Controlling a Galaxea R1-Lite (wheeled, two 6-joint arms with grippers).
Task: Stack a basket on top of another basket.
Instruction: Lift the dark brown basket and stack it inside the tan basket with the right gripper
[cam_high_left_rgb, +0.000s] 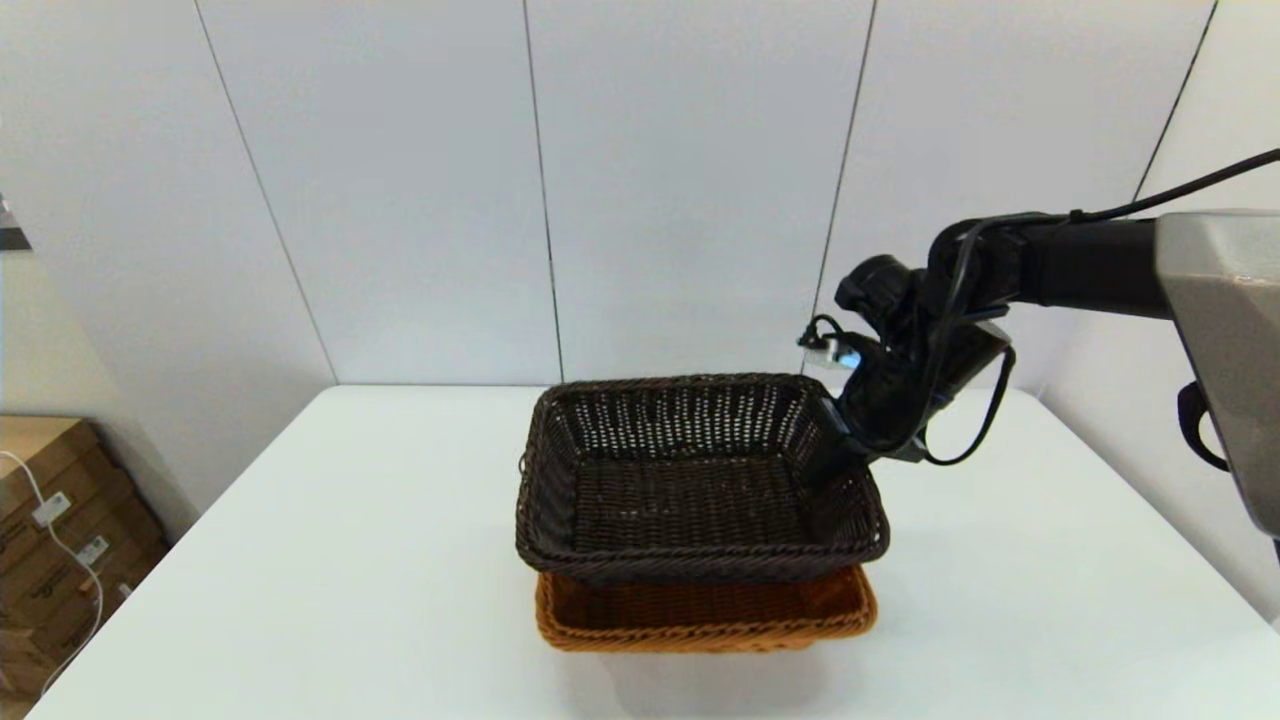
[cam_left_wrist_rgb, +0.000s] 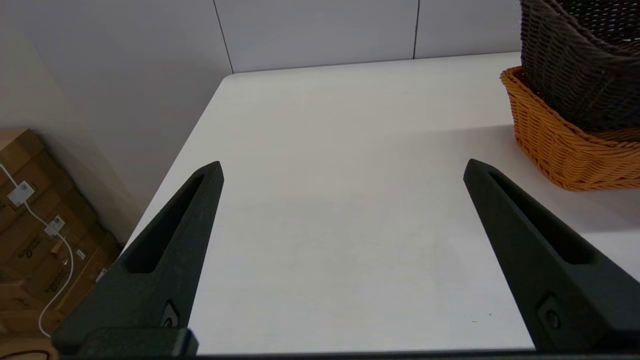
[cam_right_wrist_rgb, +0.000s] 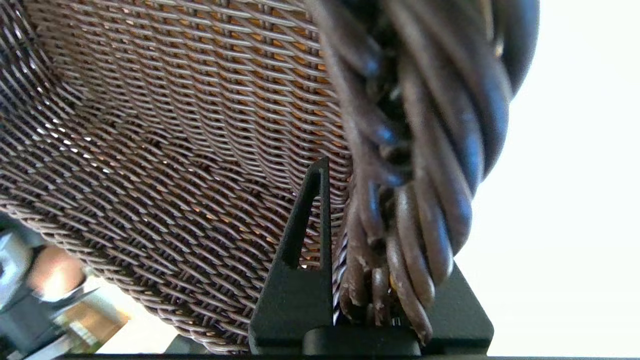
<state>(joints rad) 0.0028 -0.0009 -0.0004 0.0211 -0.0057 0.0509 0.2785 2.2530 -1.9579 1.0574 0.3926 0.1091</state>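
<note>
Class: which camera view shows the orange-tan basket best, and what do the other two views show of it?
The left wrist view: the orange-tan basket shows a corner and woven side. The head view shows only its front rim under the dark basket. The right wrist view shows only orange glints through the dark weave.

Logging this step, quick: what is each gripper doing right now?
Left gripper: open, holding nothing, over bare table.
Right gripper: shut on the dark brown basket at its right rim, above the orange-tan basket.
</note>
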